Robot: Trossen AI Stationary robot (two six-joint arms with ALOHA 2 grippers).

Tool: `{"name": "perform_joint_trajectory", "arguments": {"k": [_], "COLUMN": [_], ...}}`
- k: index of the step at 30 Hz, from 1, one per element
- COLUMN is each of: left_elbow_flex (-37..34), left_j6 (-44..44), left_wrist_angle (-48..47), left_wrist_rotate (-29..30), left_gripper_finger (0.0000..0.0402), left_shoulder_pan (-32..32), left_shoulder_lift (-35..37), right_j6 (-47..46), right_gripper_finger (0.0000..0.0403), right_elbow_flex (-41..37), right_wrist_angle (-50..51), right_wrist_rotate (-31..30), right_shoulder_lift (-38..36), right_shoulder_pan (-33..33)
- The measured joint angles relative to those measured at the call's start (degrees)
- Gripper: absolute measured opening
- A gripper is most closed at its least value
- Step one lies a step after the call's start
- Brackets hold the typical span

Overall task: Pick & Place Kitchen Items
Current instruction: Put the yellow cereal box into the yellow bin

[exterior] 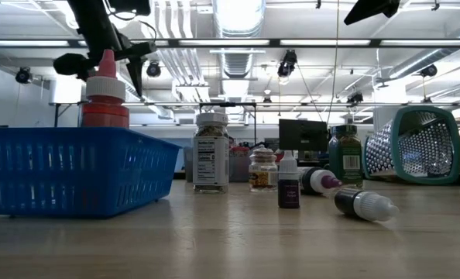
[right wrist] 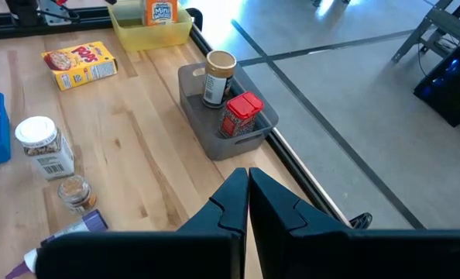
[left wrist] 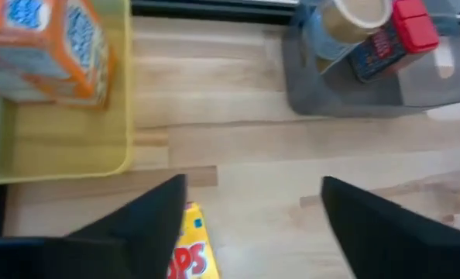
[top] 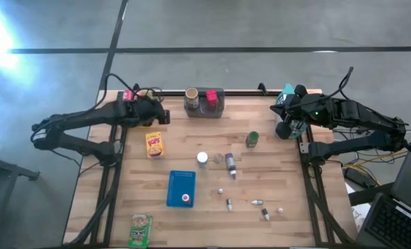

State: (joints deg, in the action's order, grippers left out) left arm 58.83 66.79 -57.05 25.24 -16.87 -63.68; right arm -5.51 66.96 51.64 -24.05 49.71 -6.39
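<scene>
I'm working a wooden table (top: 275, 228) in a concrete-floored hall. The item nearest my left gripper (left wrist: 249, 213) is the yellow cereal box (top: 154, 144), lying flat on the boards just in front of it; from the left wrist its top edge (left wrist: 188, 252) peeks out between the fingers. I judge it light, stiff cardboard that dents if squeezed hard, so I'd take it across the narrow sides, mid-length, with a gentle close.

The left fingers stand well apart, above the boards and holding nothing. Beyond them sit a yellow bin (left wrist: 114, 147) with an orange carton (left wrist: 48, 46) inside, and a grey bin (top: 216, 111) holding a jar (top: 191, 96) and a red box (top: 211, 96).

Farther out stand a white-lidded jar (top: 203, 159), a small spice jar (right wrist: 76, 192) and a green-capped jar (top: 252, 139); these look rigid but smooth and round, best pinched at the body. A blue basket (top: 180, 180), tiny bottles (top: 229, 204) and a green packet (top: 141, 230) lie nearer the front.

The right gripper (right wrist: 248, 198) waits at the table's back right corner, fingers pressed together, empty.
</scene>
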Motion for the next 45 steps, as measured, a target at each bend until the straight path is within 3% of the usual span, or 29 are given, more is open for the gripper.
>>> {"name": "perform_joint_trajectory", "arguments": {"k": [2, 4, 29, 36, 45], "left_elbow_flex": [0.0, 0.0, -0.13, -2.42, -9.23], "left_j6": [1.31, 1.78, 15.87, 19.16, 18.75], "left_wrist_angle": [-1.28, -2.59, -12.1, -9.44, -0.75], "left_wrist_rotate": [0.08, 0.03, -7.24, -8.29, -8.6], "left_gripper_finger": [0.0374, 0.039, 0.04, 0.04, 0.04], "left_shoulder_pan": [0.28, 0.39, 0.97, 0.97, 0.91], "left_shoulder_lift": [0.0, -0.19, -13.66, -16.65, -13.36], "right_j6": [0.11, -0.01, 0.1, 0.02, 0.0], "right_gripper_finger": [0.0008, 0.0008, 0.0008, 0.0008, 0.0008], "right_elbow_flex": [0.0, 0.0, 0.0, 0.0, 0.0], "right_wrist_angle": [-0.01, -0.02, 0.0, 0.0, -0.02], "right_wrist_rotate": [0.0, 0.0, 0.0, 0.0, 0.0], "right_shoulder_lift": [0.0, -0.02, 0.0, -0.01, -0.02], "right_shoulder_pan": [-0.02, -0.02, -0.02, -0.02, -0.02]}}
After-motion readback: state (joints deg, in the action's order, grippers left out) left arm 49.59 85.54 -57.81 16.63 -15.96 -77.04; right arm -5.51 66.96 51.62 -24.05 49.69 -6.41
